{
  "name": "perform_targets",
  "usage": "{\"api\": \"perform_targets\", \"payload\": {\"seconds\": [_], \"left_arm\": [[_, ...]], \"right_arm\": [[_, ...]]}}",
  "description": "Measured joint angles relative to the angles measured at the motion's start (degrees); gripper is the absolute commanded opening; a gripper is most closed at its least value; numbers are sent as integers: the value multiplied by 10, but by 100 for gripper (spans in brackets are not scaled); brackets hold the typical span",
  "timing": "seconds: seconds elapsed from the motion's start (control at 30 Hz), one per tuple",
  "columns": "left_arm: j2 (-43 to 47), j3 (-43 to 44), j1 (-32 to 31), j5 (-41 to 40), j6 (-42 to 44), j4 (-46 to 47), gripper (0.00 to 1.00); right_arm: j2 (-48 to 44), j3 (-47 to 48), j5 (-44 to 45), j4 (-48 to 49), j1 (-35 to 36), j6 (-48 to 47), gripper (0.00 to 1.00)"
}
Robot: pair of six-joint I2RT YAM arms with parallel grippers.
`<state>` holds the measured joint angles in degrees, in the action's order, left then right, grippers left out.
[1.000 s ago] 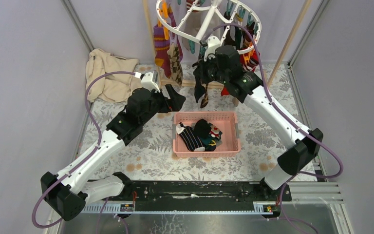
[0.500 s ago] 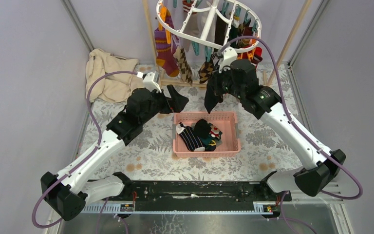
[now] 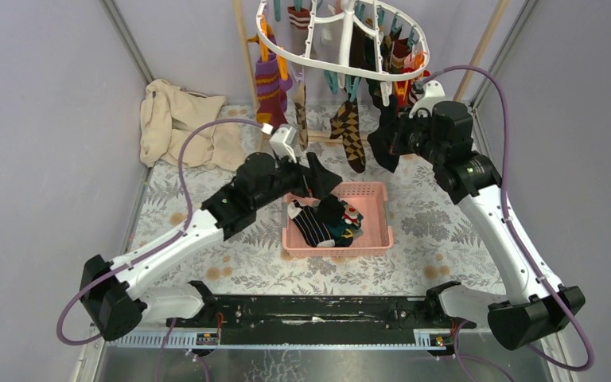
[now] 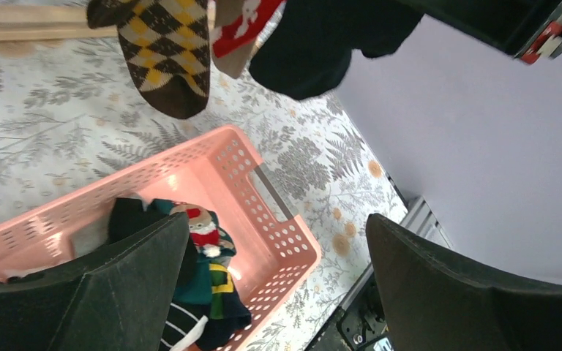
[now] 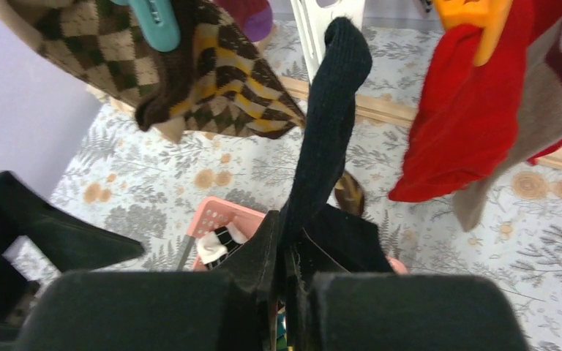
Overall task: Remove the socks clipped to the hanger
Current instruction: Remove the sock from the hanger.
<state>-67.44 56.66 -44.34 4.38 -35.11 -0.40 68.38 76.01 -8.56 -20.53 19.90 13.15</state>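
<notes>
The white hanger (image 3: 310,64) hangs at the top with socks clipped round its rim, among them a brown argyle sock (image 3: 352,134) and a purple striped one (image 3: 269,79). Just right of the argyle sock, my right gripper (image 3: 386,145) is shut on a black sock (image 3: 382,159). In the right wrist view the black sock (image 5: 329,124) runs out from between the pinched fingers of the right gripper (image 5: 287,241), and no clip shows on its free end. My left gripper (image 3: 322,177) is open and empty over the pink basket's back left corner; in its wrist view the left gripper (image 4: 278,270) frames the basket (image 4: 263,212).
The pink basket (image 3: 338,249) holds several loose socks (image 3: 326,223). A beige cloth (image 3: 179,119) lies at the back left. Wooden poles (image 3: 477,56) and a base bar (image 3: 322,137) frame the hanger. A red sock (image 5: 461,124) under an orange clip (image 5: 476,18) hangs close to my right gripper.
My right arm has swung right with the black sock in its grip. My left arm has moved right, over the basket's back corner. The hanger has turned.
</notes>
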Motion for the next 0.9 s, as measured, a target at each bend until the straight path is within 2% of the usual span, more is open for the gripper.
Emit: {"api": "perform_targets", "payload": {"seconds": [0.37, 0.63, 0.9], "left_arm": [[-109, -2, -59, 6, 15, 130, 99], [-192, 21, -64, 3, 49, 209, 99], [-211, 24, -64, -33, 70, 273, 99]], "right_arm": [[-16, -8, -139, 23, -45, 57, 0], [-3, -9, -215, 54, -46, 99, 0], [2, -9, -247, 60, -46, 120, 0]]}}
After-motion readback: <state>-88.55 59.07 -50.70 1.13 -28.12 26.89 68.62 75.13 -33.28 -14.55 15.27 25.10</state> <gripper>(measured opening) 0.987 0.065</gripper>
